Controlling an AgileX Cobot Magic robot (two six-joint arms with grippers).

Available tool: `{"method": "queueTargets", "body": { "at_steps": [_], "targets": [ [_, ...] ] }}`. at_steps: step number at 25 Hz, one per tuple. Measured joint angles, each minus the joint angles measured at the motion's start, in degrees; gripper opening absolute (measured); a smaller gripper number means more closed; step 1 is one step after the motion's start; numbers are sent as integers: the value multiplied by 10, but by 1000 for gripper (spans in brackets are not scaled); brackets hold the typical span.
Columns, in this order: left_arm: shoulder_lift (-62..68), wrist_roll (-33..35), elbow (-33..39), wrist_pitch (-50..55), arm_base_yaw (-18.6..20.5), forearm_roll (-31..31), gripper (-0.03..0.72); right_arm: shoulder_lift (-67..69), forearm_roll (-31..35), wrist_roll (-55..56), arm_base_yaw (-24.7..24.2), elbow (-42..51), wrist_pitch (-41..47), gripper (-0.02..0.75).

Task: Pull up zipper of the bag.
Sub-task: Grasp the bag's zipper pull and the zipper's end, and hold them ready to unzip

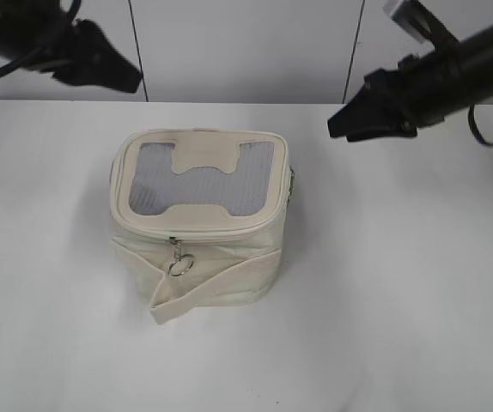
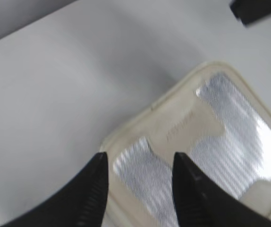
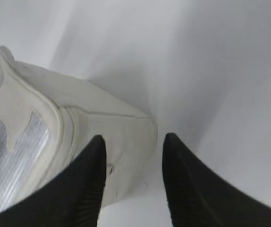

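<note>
softly boxy cream fabric bag (image 1: 197, 223), ribbed grey mesh top.

Exterior view looks down at a slant from the front onto table (image 1: 418, 283). Both wrist views look down from above, close; all three share the bag (image 1: 197, 225) (image 2: 211, 142) (image 3: 55, 142).

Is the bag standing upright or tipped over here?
Upright. The bag sits on its base on the table, mesh top facing up, ring pull hanging down its front.
</note>
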Motion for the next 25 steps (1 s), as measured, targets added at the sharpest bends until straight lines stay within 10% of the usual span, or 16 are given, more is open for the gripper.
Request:
{"method": "queueTargets", "body": {
  "at_steps": [10, 25],
  "targets": [
    [289, 66, -355, 146, -96, 65, 385, -73, 379, -448, -1, 315, -61, 335],
    [352, 91, -401, 233, -125, 92, 316, -74, 416, -493, -1, 324, -30, 337]
  ]
}}
